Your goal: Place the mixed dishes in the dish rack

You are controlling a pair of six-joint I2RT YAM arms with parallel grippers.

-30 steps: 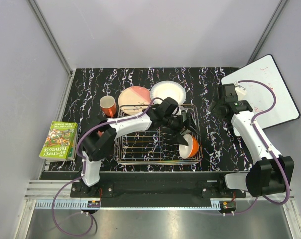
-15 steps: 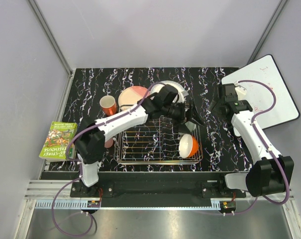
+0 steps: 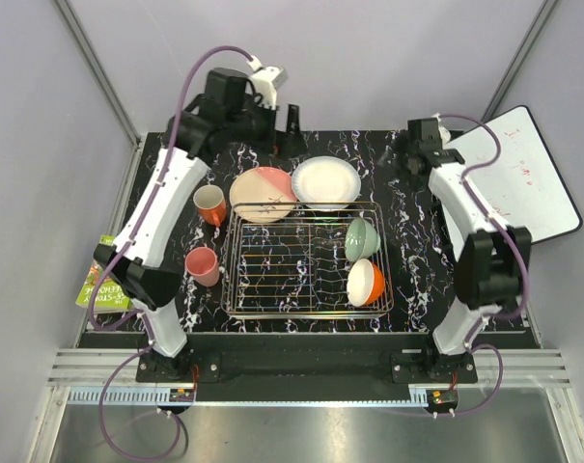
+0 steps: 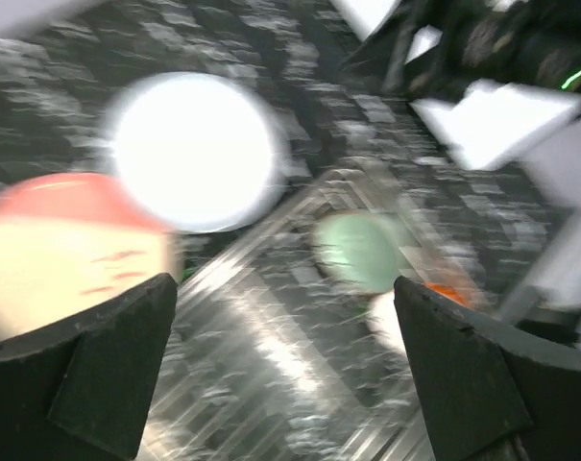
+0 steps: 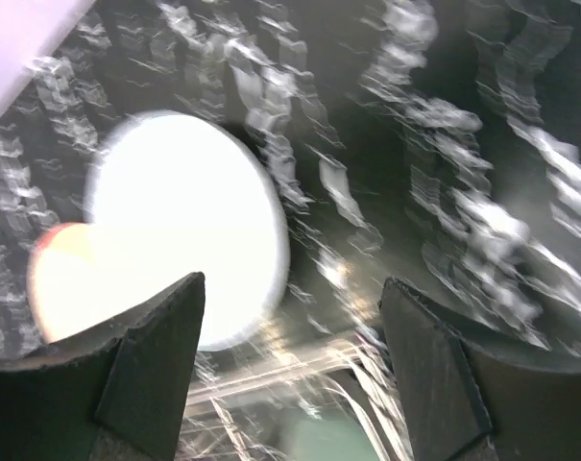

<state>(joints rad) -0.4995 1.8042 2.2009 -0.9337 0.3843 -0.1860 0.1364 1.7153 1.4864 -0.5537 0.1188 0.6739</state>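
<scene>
I am holding the left claw (image 4: 282,288) wide open, with nothing between its fingers (image 4: 88,370). It is hanging high over the middle of the counter's far edge, beyond the plates. The right claw (image 5: 292,286) is standing released and empty too, hovering over the far right of the counter, near the whiteboard (image 3: 523,183).

The dish rack (image 3: 272,280) is sitting in the middle of the counter, close to the near edge. At its right end the pale green bowl (image 3: 361,238) is leaning on its side among the prongs. The orange bowl with white inside (image 3: 365,283) is tipped on its side just beside it, on the near side.

I am seeing the other dishes resting on the counter outside the rack. The pink-and-peach plate (image 3: 263,193) is lying flat just beyond the rack's far left corner. The white plate (image 3: 325,182) is lying just beside it to the right; I cannot tell whether their rims are touching. The orange mug (image 3: 210,204) is standing upright to the left of the two-tone plate, and the smaller pink mug (image 3: 203,265) is standing just beside the rack's left side.

The green book (image 3: 103,280) is lying off the counter's left edge, partly hidden behind the left arm. Both wrist views are coming through blurred, so I am making out only the plates, the green bowl and the rack wires below the claws.
</scene>
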